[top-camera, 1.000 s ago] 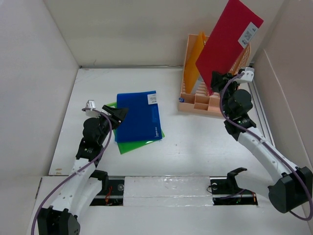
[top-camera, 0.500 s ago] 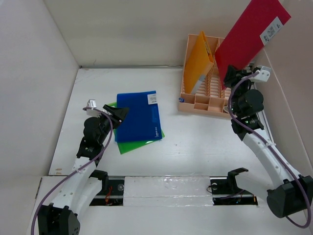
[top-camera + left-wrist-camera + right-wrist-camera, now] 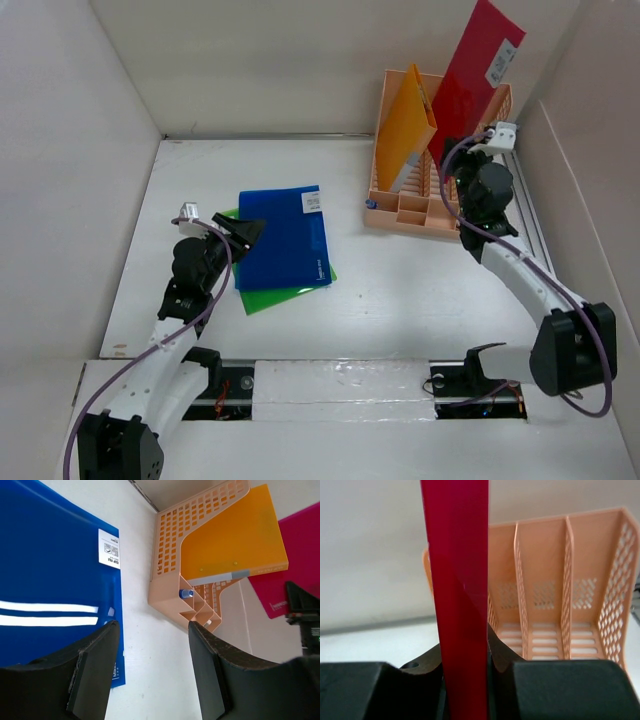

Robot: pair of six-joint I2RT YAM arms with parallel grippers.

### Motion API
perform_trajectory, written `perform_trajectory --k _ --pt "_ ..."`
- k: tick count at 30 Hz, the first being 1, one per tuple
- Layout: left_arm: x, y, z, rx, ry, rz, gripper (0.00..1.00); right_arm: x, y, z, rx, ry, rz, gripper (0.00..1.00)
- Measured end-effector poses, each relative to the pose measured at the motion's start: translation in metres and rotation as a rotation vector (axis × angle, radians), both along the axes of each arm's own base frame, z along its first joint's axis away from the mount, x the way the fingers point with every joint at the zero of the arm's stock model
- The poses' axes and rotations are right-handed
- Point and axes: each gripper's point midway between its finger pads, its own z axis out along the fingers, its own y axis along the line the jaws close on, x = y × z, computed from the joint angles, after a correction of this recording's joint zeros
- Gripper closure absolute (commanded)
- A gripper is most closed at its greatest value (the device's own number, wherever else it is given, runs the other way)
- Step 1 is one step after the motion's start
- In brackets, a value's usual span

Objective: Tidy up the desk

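The desk (image 3: pixel 400 280) is a white tabletop. My right gripper (image 3: pixel 447 160) is shut on the lower edge of a red folder (image 3: pixel 475 75) and holds it upright over the right part of a peach file rack (image 3: pixel 400 215). In the right wrist view the red folder (image 3: pixel 457 580) stands edge-on between the fingers of my right gripper (image 3: pixel 464 652). A blue folder (image 3: pixel 285 235) lies flat on a green one (image 3: pixel 290 290). My left gripper (image 3: pixel 243 232) is open and empty at the blue folder's left edge, and its wrist view shows the gripper (image 3: pixel 152 645) over the blue folder (image 3: pixel 45 580).
An orange folder (image 3: pixel 408 125) leans in the rack's left slot, also in the left wrist view (image 3: pixel 230 535). A small blue cap (image 3: pixel 186 593) sits in a front compartment of the rack (image 3: pixel 167 555). The rack's slots (image 3: pixel 545 605) lie right of the red folder. A taped rail (image 3: pixel 340 380) runs along the near edge.
The red folder swung up and to the right, then came back left and now stands more upright over the rack. The left arm has not moved.
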Motion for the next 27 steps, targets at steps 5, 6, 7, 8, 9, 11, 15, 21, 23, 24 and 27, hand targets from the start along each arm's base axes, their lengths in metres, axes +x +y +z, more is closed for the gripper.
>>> perform_trajectory --k 5,6,7,8,9,11,15,21,23,24,27 --pt "0.0 0.0 0.001 -0.001 -0.002 0.0 0.48 0.027 0.009 -0.045 -0.039 0.071 0.002 1.0" --pt "0.0 0.0 0.001 -0.001 -0.003 0.0 0.48 0.031 0.011 -0.051 -0.045 0.075 0.0 1.0" --pt "0.0 0.0 0.001 -0.001 -0.003 -0.001 0.48 0.034 0.011 -0.055 -0.05 0.077 -0.004 1.0" --pt "0.0 0.0 0.001 0.0 -0.002 -0.001 0.48 0.037 0.013 -0.058 -0.052 0.074 -0.009 1.0" --pt "0.0 0.0 0.001 -0.001 -0.002 -0.001 0.48 0.04 0.014 -0.06 -0.055 0.066 -0.014 1.0" --pt "0.0 0.0 0.001 -0.001 -0.003 -0.001 0.48 0.044 0.016 -0.061 -0.057 0.05 -0.021 1.0" --pt "0.0 0.0 0.001 -0.001 -0.002 -0.001 0.48 0.051 0.019 -0.069 -0.056 0.044 -0.023 1.0" --pt "-0.001 0.0 -0.004 0.0 0.007 -0.003 0.48 0.059 0.033 -0.101 -0.047 0.106 0.002 0.97" --pt "-0.001 -0.001 -0.005 0.0 0.009 -0.004 0.48 0.06 0.039 -0.112 -0.053 0.13 0.007 0.89" --pt "-0.001 -0.001 -0.006 0.0 0.011 -0.005 0.48 0.06 0.042 -0.117 -0.057 0.142 0.007 0.85" --pt "-0.001 -0.001 -0.007 0.0 0.012 -0.005 0.48 0.059 0.047 -0.125 -0.06 0.164 -0.005 0.7"
